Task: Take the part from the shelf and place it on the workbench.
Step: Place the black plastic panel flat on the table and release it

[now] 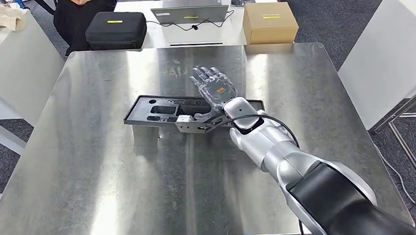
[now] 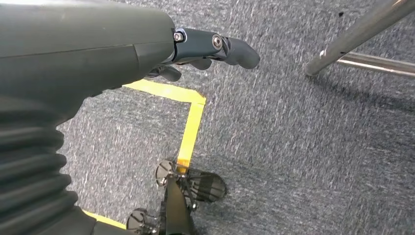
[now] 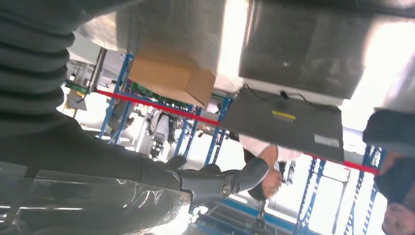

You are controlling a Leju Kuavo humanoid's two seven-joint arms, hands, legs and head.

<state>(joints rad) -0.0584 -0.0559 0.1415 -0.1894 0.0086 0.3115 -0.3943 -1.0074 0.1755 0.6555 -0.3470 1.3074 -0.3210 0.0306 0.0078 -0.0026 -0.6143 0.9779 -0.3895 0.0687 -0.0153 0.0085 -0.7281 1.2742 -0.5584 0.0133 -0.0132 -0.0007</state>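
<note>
The part (image 1: 167, 110), a flat dark tray-like plate with moulded rectangular recesses, lies near the middle of the brushed-steel table (image 1: 89, 174), whose square sheet shows dull reflections. The right robot hand (image 1: 214, 86) rests just above the part's right end, fingers spread wide and holding nothing; the hand's own silvery camera bracket shows at the part's near edge by the wrist. The left robot hand (image 2: 205, 51) hangs over grey carpet crossed by yellow tape (image 2: 188, 122), its dark fingers loosely apart and holding nothing. Beyond the table stand a cardboard box (image 1: 270, 22), a black case (image 1: 116, 29) and a laptop (image 1: 189, 12).
</note>
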